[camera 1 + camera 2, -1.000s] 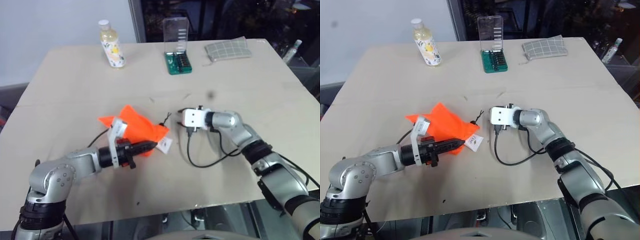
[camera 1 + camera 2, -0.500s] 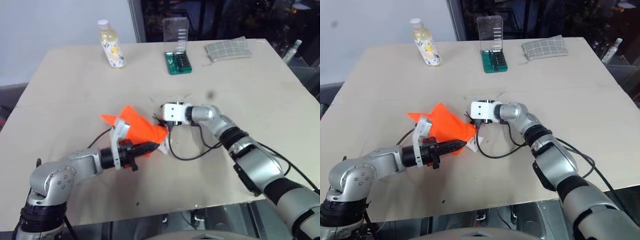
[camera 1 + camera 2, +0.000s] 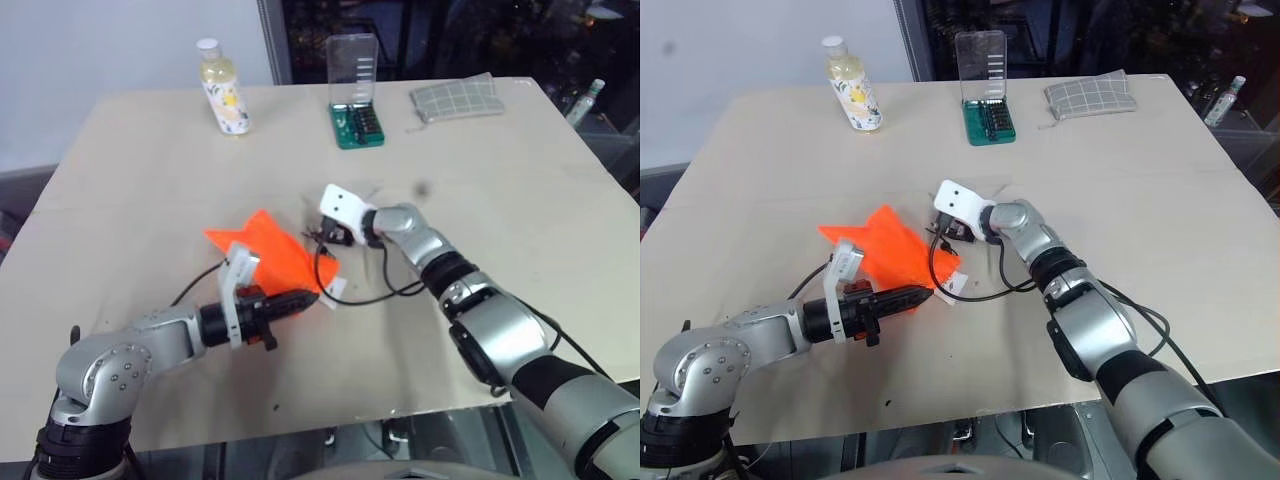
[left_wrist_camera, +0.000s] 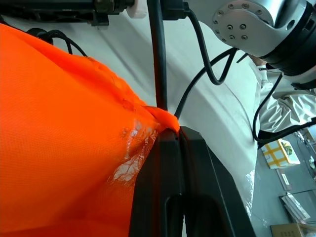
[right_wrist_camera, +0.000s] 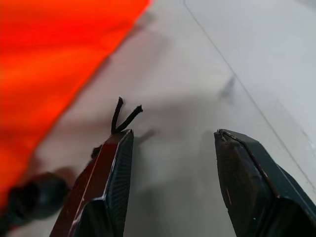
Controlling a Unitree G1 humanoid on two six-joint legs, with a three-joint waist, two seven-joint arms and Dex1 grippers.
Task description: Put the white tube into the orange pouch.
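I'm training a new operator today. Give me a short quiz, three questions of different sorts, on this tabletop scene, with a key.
1. True or false: the left gripper is shut on the orange pouch.
2. Multiple choice: the right gripper is
A. open, holding nothing
B. shut on the bottle
C. shut on the grey checked pouch
3. Fill in: the thin black item whose frayed end lies on the table beside one of the right gripper's fingers is the pouch's ____.

Key
1. True: its fingers pinch an edge of the orange fabric.
2. A.
3. Cord.
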